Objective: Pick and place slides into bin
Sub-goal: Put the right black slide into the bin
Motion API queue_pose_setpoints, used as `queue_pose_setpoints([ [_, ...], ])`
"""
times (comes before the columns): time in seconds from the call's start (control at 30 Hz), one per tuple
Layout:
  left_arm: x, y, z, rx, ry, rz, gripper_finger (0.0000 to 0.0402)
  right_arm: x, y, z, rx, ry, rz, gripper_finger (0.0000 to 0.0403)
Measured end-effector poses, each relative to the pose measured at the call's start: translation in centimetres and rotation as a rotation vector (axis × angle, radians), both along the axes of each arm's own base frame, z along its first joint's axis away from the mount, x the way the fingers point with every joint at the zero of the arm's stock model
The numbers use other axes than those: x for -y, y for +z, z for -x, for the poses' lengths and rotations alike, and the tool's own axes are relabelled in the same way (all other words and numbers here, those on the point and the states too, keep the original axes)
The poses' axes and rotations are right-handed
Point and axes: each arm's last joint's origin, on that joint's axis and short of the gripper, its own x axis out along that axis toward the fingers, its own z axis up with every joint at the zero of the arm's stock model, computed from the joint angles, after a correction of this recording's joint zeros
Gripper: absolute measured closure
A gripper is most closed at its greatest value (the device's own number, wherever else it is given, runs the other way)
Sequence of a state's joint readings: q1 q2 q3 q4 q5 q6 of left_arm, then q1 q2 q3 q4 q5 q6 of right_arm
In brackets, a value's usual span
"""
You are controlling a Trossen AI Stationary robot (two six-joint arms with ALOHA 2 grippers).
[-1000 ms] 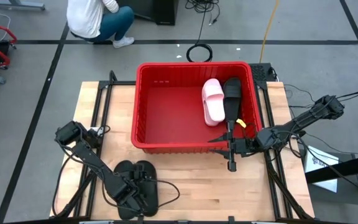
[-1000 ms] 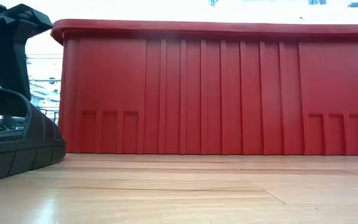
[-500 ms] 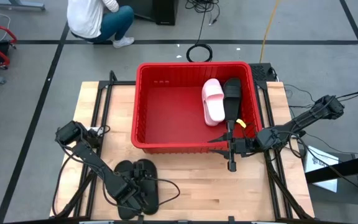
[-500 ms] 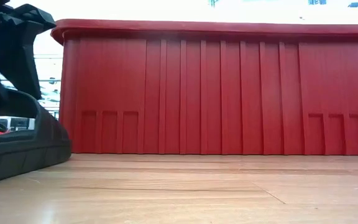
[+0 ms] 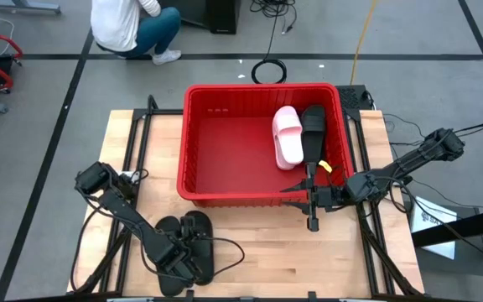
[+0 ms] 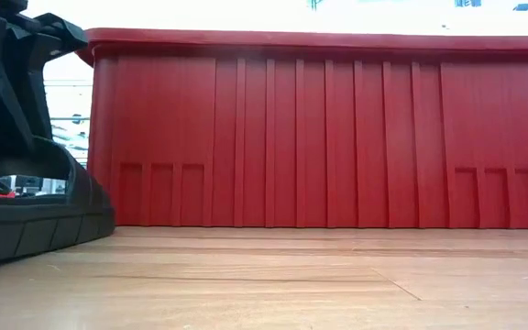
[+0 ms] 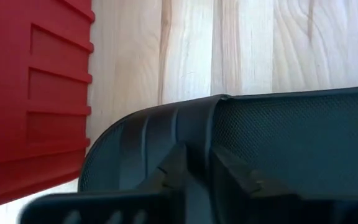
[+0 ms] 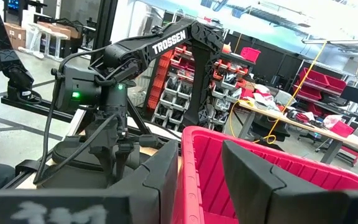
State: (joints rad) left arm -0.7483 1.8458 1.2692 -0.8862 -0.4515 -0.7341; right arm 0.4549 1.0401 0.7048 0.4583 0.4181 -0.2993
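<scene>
While on table, black slide [image 5: 193, 241] under left gripper [image 5: 177, 254] jaws

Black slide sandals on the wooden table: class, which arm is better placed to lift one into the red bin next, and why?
Left. The left gripper is down on the pair of matte black slide sandals by the table's front edge. The right gripper hangs at the large red plastic bin, near its front right corner, away from them.

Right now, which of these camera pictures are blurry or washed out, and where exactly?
Low view: the room above the bin is blown out white, and the black slide at the left edge is soft from being so near. Left wrist view: the left gripper is blurred along the bottom. Right wrist view: the right gripper is out of focus; the room behind is sharp. High view: evenly lit.
</scene>
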Motion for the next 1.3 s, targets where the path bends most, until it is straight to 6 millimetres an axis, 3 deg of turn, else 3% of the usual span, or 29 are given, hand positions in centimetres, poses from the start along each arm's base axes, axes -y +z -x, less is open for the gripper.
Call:
queue_pose_setpoints([
  [0.13,0.1,0.0,-0.1,-0.003,-0.034,-0.004,0.0392,0.0,0.0,0.0,0.0,0.0,0.0,0.0289],
  [0.37,0.4,0.7,-0.5,0.007,-0.071,0.002,0.0393,0.0,0.0,0.0,0.0,0.0,0.0,0.0289],
  [0.93,2.6,6.1,-1.0,0.069,-0.204,-0.027,0.0399,0.0,-0.3,0.0,-0.029,0.002,-0.007,0.0293],
  [1.3,3.4,9.3,0.0,0.115,-0.248,-0.141,0.04,-2.5,-1.7,-0.5,-0.043,0.128,0.294,0.0285],
])
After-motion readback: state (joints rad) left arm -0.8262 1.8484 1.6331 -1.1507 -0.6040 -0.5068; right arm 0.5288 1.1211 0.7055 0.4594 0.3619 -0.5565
